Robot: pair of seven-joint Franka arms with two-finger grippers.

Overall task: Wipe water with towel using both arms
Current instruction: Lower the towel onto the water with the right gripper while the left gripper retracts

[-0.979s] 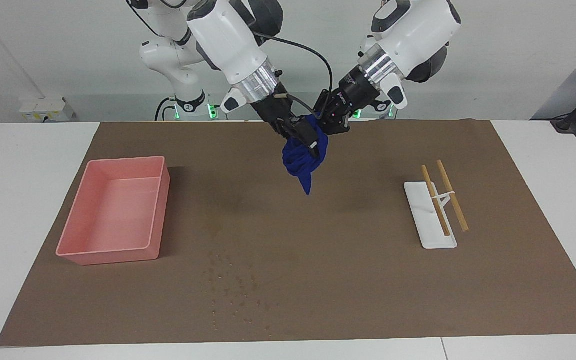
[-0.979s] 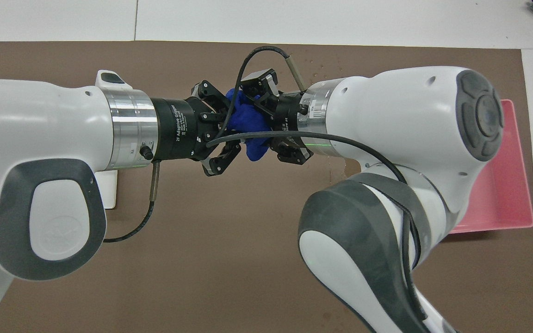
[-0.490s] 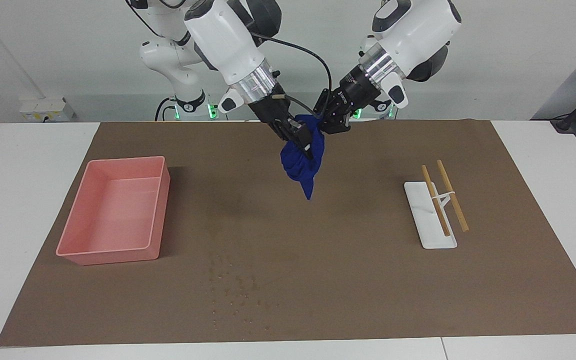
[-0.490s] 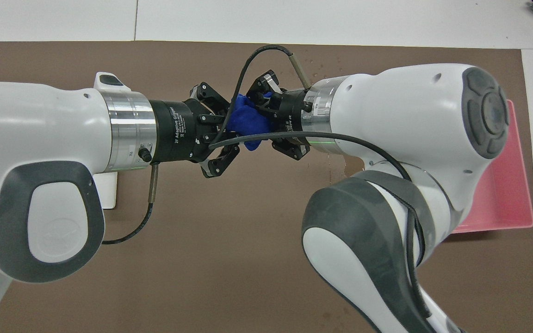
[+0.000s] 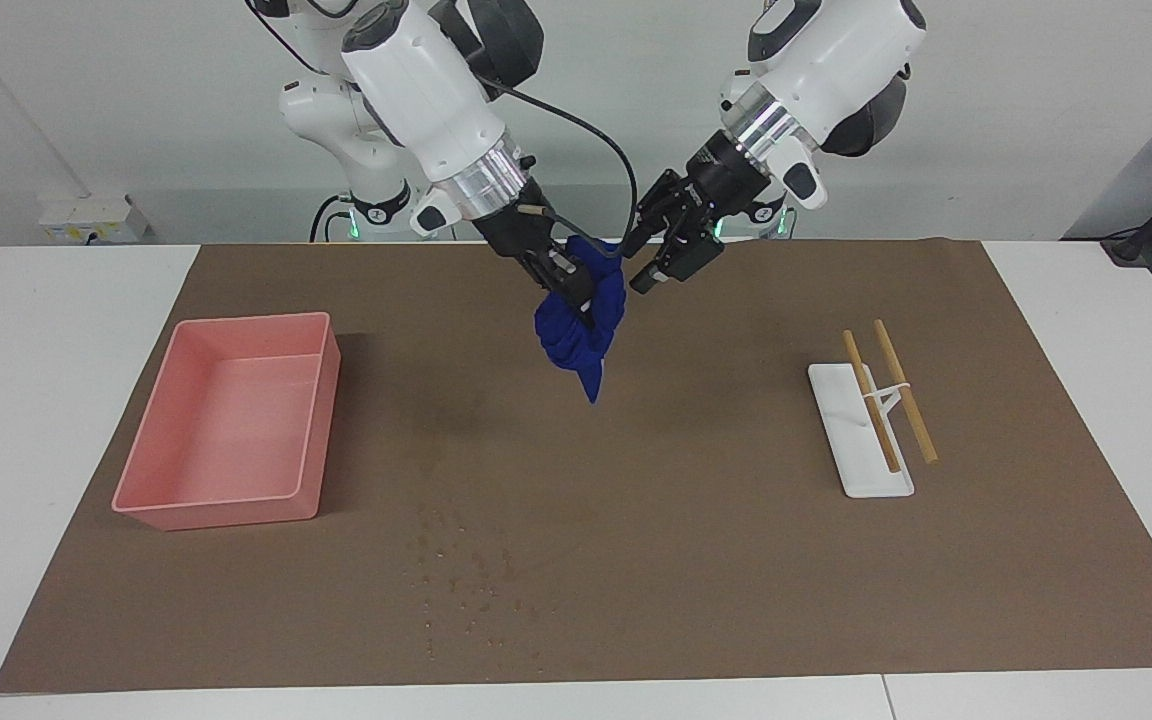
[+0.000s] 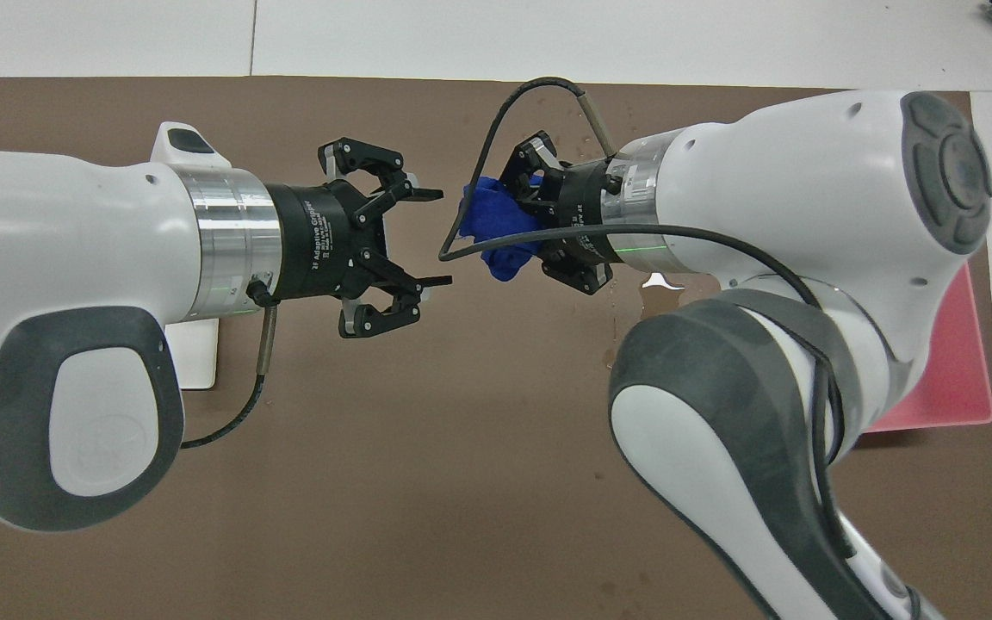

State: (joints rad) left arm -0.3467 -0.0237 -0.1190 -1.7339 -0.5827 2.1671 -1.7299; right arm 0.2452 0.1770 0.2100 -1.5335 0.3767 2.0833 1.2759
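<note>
The royal-blue towel [image 5: 581,325] hangs bunched from my right gripper [image 5: 574,290], which is shut on it, in the air over the mat's middle strip close to the robots. It also shows in the overhead view [image 6: 489,226] at the right gripper [image 6: 509,228]. My left gripper [image 5: 636,268] is open and empty, a short gap from the towel, and shows in the overhead view [image 6: 443,237]. The water [image 5: 466,580] is a patch of small droplets on the brown mat [image 5: 696,560], farther from the robots than the towel. In the overhead view the right arm hides most of it.
A pink tray [image 5: 226,505] stands on the mat toward the right arm's end. A white holder [image 5: 851,470] with two wooden sticks [image 5: 904,392] lies toward the left arm's end.
My left gripper has let go of the towel, opened and drawn back. My right gripper has carried the towel a little toward the pink tray's end.
</note>
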